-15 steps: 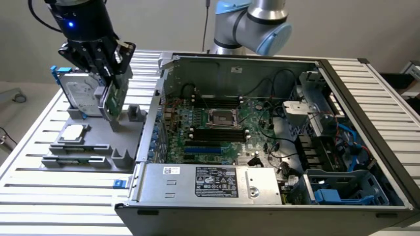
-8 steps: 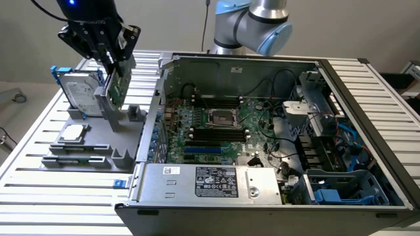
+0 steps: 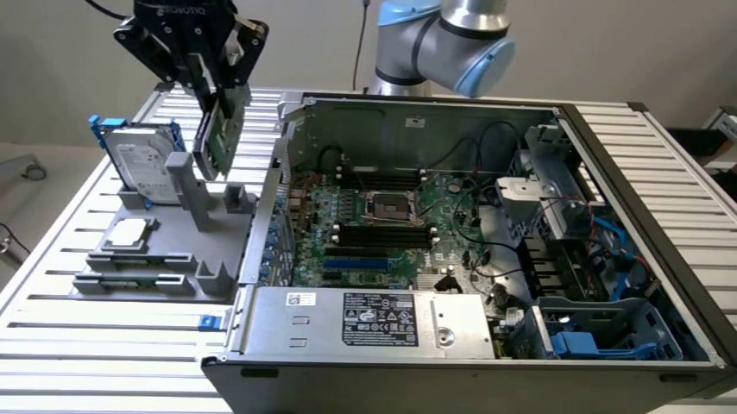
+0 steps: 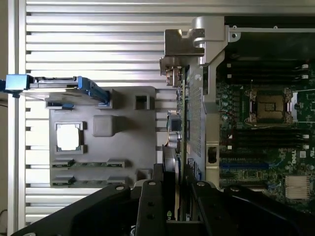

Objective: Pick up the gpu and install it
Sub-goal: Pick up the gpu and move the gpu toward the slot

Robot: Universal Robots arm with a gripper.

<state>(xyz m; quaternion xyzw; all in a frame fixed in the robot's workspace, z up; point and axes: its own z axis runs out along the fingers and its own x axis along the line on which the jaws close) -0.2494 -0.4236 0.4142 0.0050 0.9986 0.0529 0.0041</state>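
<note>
Tool (image 4: 175, 173) clamps gpu (image 4: 189, 113), hanging beneath it.

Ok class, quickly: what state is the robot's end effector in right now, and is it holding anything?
End effector: closed on the gpu, which hangs upright above the grey fixture.

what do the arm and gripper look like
The arm is silver-grey round tubing with light blue caps on its joints. The gripper is black and angular, built of linked bars with small bolts at the pivots, and has white lettering on its body. A thin dark cable hangs beside the arm.
</note>
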